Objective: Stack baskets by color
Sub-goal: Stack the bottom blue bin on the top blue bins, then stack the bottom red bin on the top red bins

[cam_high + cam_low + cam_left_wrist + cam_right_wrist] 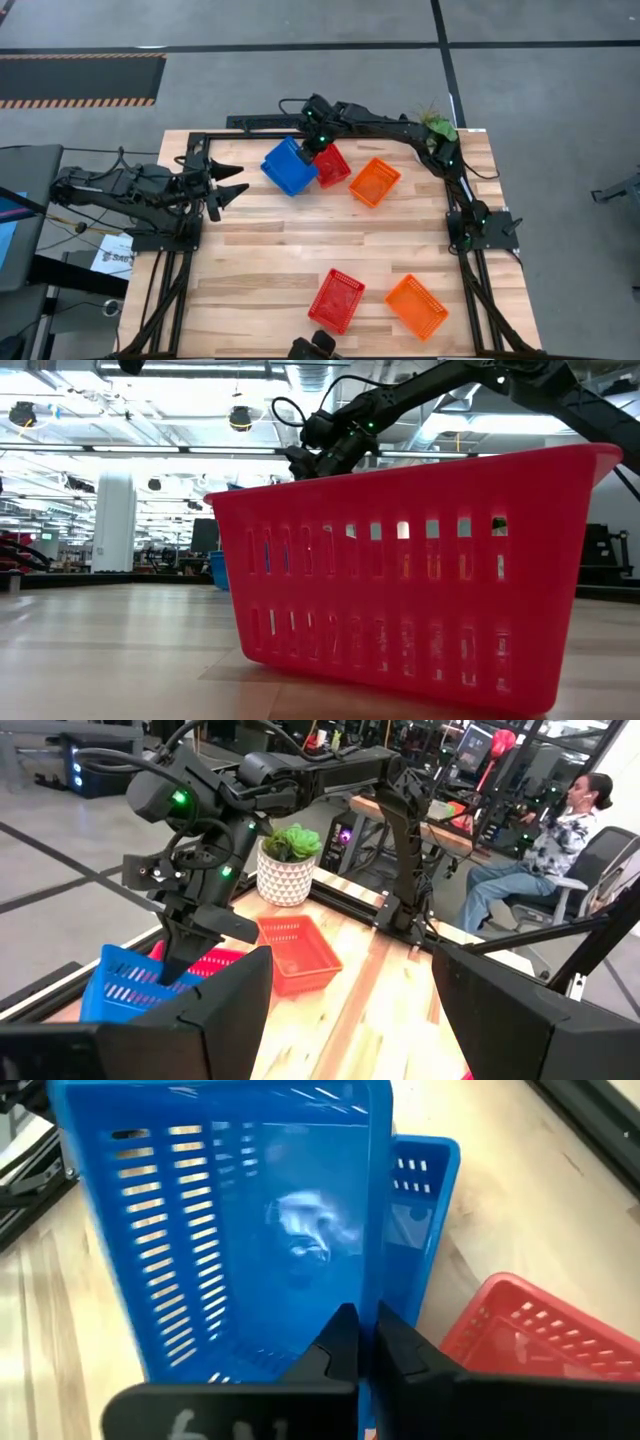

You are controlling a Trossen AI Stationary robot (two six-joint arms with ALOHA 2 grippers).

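My right gripper pinches the rim of a blue basket, tilting it at the table's far edge to nest over another blue one, while my left gripper waits spread open

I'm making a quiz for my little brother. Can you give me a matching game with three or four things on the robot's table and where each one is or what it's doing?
Things:
1. blue basket
2. right pincer
3. left pincer
4. plant pot

Places or states:
a. open, holding nothing
b. at the table's far corner
c. tilted, beside a red basket
d. pinching the blue basket's wall

Pairs: 1-c, 2-d, 3-a, 4-b
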